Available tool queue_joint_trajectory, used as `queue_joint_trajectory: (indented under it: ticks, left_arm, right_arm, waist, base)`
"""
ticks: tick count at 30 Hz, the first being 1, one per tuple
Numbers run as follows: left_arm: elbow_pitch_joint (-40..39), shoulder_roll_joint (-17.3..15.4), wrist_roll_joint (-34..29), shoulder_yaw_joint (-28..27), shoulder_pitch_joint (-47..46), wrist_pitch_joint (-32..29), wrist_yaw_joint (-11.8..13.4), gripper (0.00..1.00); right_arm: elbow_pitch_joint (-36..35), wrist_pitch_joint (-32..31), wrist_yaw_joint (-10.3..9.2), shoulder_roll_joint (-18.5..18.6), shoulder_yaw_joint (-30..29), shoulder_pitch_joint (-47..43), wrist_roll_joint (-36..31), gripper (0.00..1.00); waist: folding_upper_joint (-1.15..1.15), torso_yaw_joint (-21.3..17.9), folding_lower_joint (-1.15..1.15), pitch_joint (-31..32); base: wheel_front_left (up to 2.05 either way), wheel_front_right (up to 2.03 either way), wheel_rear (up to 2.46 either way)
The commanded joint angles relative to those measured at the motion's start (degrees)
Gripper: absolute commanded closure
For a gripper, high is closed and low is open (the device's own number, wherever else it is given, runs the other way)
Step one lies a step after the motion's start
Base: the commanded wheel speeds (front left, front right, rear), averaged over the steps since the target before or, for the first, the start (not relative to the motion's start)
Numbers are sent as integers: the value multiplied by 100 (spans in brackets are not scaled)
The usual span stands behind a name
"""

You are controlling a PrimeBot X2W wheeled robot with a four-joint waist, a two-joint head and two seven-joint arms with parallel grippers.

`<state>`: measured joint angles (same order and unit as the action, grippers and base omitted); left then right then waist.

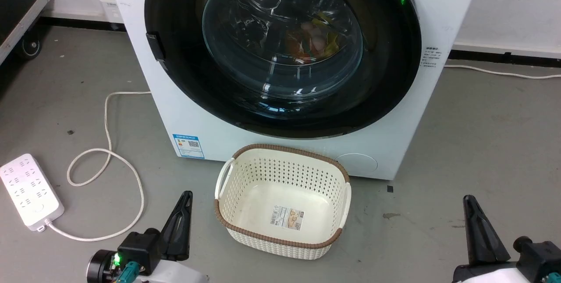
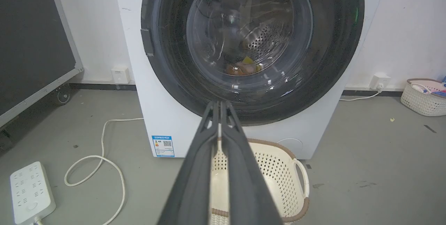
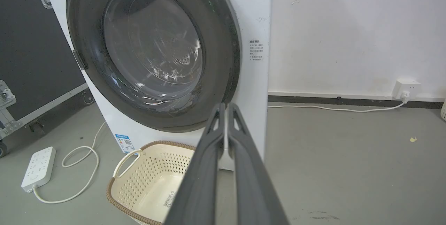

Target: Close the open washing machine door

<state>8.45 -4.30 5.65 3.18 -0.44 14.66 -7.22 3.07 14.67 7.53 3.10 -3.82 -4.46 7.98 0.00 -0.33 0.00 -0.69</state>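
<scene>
The washing machine door (image 1: 282, 42) is a round glossy black ring with a bulging glass window. It lies flush against the white machine front, and coloured laundry shows behind the glass. Its latch tab (image 1: 155, 45) sits on the left rim. The door also fills the top of the left wrist view (image 2: 251, 33) and the right wrist view (image 3: 153, 51). My left gripper (image 1: 187, 195) hovers low at the lower left, shut and empty, well short of the machine (image 2: 219, 105). At the lower right my right gripper (image 1: 469, 199) is likewise shut on nothing (image 3: 225, 106).
An empty cream laundry basket (image 1: 285, 204) stands on the grey floor right before the machine, between my grippers. A white power strip (image 1: 28, 191) and its looped cable (image 1: 109, 151) lie to the left. A black wheeled case (image 2: 31, 44) stands far left; another basket (image 2: 423, 96) far right.
</scene>
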Motion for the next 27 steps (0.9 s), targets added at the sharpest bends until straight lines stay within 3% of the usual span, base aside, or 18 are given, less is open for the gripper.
queue_joint_trajectory:
  ticks: [1, 27]
  left_arm:
    - [-13, 2, -9, -5, 1, -22, 11, 100]
    - [-182, 31, -122, -68, 9, -316, 155, 100]
  right_arm:
    - [-5, -22, 0, 0, 7, 7, -12, 100]
    - [-66, -316, -1, -5, 83, 96, -172, 100]
  waist:
    - [0, 1, 0, 1]
    - [0, 7, 0, 15]
  base:
    - [0, 0, 0]
    - [0, 0, 0]
